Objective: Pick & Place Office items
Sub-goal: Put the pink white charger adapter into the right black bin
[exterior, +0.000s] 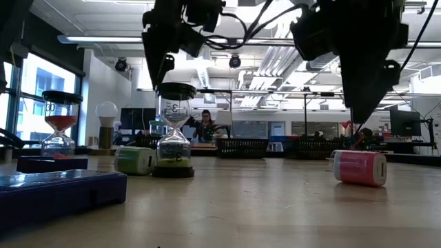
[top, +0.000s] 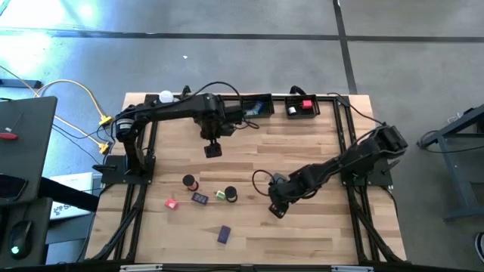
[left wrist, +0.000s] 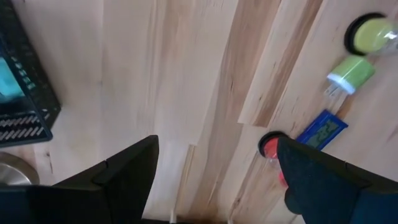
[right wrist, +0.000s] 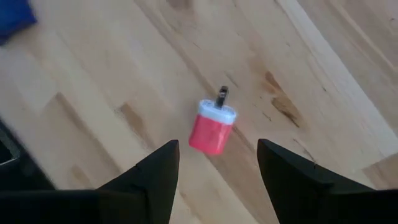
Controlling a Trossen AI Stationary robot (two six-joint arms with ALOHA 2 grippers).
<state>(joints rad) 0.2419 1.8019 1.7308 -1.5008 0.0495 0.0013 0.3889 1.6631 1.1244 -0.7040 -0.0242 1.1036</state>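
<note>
Right gripper hanging open and empty above the table, fingers either side of the pink USB charger lying on its side directly below, not touching it; left gripper likewise open and empty, waiting near a black tray. Biggest risk, by judgement: coming down off-centre and knocking the boxy body into a slide across the boards, out from between the fingers. Lesser ones: pinching at the white cap end so that it pivots or slips free, or snagging the metal prongs.
</note>
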